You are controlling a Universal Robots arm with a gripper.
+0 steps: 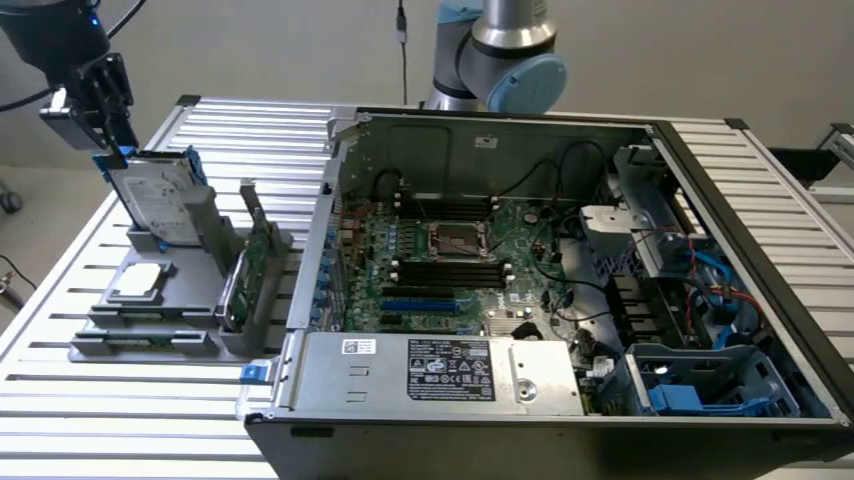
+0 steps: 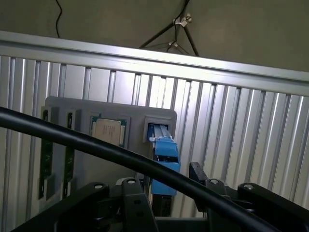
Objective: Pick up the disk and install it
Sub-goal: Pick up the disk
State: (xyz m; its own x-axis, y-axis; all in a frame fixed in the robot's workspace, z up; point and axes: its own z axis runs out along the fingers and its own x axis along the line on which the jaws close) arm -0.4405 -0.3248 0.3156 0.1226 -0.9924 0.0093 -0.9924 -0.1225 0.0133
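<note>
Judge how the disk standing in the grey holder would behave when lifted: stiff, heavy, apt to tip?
Likely stiff: the disk looks like a flat metal slab in a blue frame. Probably heavy for its size. Standing on edge in the grey holder, it might tip if nudged sideways; the gripper is at its upper end.
</note>
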